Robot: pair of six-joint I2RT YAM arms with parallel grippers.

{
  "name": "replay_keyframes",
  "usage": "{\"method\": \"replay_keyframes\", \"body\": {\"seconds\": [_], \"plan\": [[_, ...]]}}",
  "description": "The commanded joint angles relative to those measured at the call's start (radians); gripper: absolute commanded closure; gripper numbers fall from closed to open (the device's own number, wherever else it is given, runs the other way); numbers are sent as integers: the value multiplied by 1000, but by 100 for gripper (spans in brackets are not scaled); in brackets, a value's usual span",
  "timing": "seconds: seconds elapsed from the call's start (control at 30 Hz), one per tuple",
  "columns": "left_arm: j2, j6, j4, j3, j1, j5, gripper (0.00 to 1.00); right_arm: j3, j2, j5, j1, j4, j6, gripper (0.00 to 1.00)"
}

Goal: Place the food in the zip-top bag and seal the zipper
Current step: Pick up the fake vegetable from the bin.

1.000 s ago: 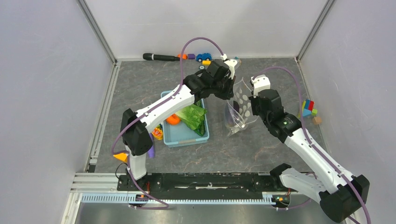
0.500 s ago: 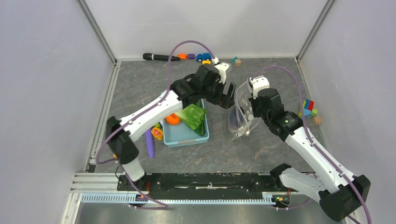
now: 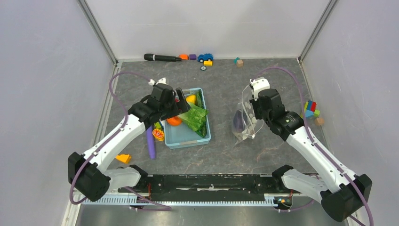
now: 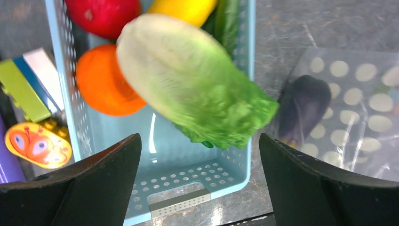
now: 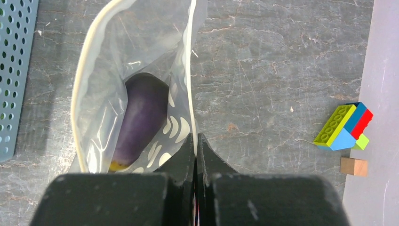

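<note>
L gripper (image 4: 198, 141) hangs w/ fingers spread wide over the holey blue basket (image 4: 188, 188); bumpy green lettuce (image 4: 188, 80) lies inside. At 3 o'clock, R gripper (image 5: 195, 146) pinches the soft dotted bag (image 5: 141, 42), w/ a smooth purple eggplant (image 5: 141, 117) inside. Gray stony table (image 5: 273, 70), pale walls (image 3: 211, 23).

1. The zip-top bag (image 5: 108, 56) gapes at its mouth, the right gripper (image 5: 195, 139) clamping its 3 o'clock edge; an eggplant (image 5: 141, 115) lies inside.
2. Lettuce (image 4: 193, 84) sprawls across the basket (image 4: 188, 188) to its 3 o'clock rim.
3. Open table (image 3: 221, 141) separates basket and bag.
</note>
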Motion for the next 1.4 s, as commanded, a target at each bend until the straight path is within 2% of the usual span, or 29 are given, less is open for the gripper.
{"method": "replay_keyframes", "body": {"seconds": [0.0, 0.1, 0.17, 0.2, 0.3, 0.33, 0.5, 0.6, 0.67, 0.77, 0.97, 1.2, 1.3, 1.37], "plan": [[-7, -231, 128, -86, 32, 61, 0, 35, 10, -4, -5, 11, -12, 100], [-9, -224, 225, -137, 31, 136, 0, 29, 7, 5, -5, 10, -14, 100], [-13, -87, 268, -147, 10, 188, 0, 25, 7, 7, -6, 11, -17, 100], [-18, 137, 219, -103, -78, 113, 0, 21, 12, 13, -4, 10, -20, 100], [14, 438, 79, -3, -293, -197, 0, 18, 18, 6, -5, 11, -25, 100], [33, 518, 49, 16, -349, -243, 0, 18, 20, 2, -5, 11, -27, 100], [195, 853, -94, 56, -377, -237, 0, 11, 13, -37, -5, 20, -34, 100], [252, 1025, -36, 56, -372, -338, 0, 6, 0, -59, -5, 20, -72, 100], [255, 1145, -23, 77, -359, -294, 0, 1, -12, -66, -5, 19, -80, 100], [229, 1311, 15, 93, -312, -112, 0, -5, -21, -68, -6, 20, -90, 100], [212, 1474, 21, 122, -260, 69, 0, -21, -23, -57, -5, 23, -104, 100], [320, 1746, -275, 335, -234, 248, 0, -24, -19, -25, -5, 32, -105, 100], [398, 1776, -402, 408, -231, 234, 0, -33, -26, -2, -5, 31, -103, 100], [438, 1781, -427, 411, -224, 209, 0, -48, -36, 6, -5, 35, -100, 100]]}}
